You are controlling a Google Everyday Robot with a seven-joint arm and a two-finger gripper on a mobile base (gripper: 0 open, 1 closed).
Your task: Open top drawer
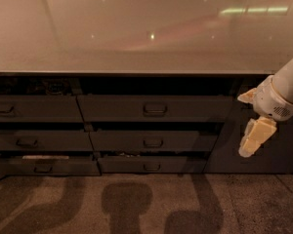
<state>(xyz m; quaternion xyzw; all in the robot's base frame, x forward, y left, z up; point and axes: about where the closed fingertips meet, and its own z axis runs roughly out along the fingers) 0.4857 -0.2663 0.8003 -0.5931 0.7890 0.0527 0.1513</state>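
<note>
One wide dark drawer, the top drawer (112, 110), lies left of the hand (253, 133) at about its height. Its small loop handle (155, 109) is well apart from the hand, and a dark gap shows between its upper edge and the bench (136, 38). The hand hangs from a pale arm (283, 94) before a plain dark panel (224, 150) beside the drawer, touching nothing; it is wide open. Lower left of the hand sit two narrower drawers (153, 141), with three more drawers (27, 141) farther left.
</note>
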